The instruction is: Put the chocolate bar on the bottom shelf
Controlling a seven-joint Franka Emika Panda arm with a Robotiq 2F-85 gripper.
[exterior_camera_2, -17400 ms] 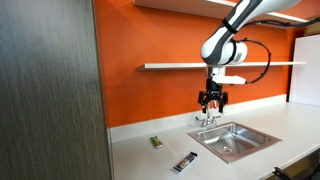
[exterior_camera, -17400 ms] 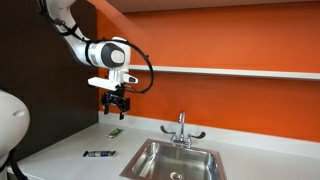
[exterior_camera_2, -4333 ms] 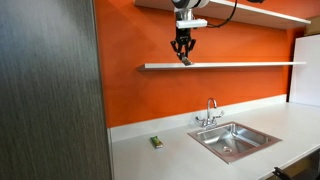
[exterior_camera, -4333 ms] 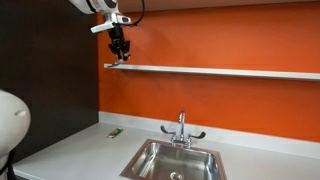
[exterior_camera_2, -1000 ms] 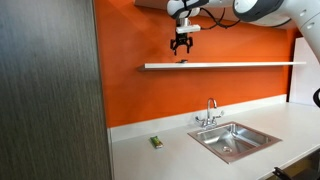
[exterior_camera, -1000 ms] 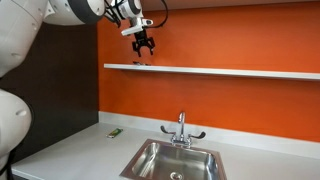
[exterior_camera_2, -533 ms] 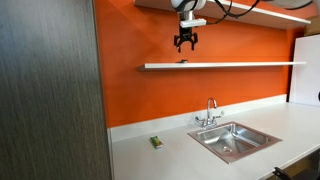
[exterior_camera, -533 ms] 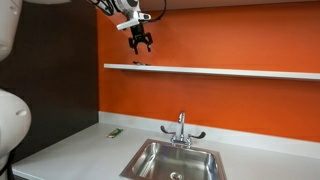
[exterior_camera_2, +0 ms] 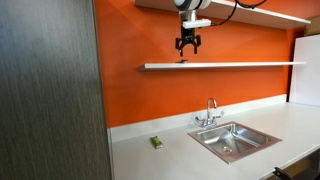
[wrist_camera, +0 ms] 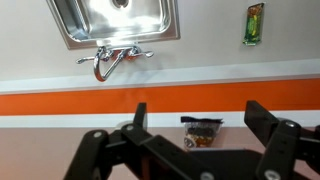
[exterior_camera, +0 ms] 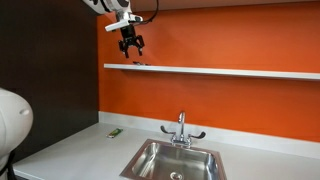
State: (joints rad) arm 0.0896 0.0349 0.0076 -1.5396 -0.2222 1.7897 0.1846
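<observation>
Gripper (exterior_camera: 131, 47) hangs with jaws spread wide, holding nothing, above the chocolate bar (wrist_camera: 203, 132), apparently flat on the bottom shelf (exterior_camera: 220, 71); sink (exterior_camera: 147, 160) below.

Gripper (exterior_camera: 131, 48) hangs pointing down at a slight tilt, fingers (wrist_camera: 139, 118) spread (well apart).
</observation>
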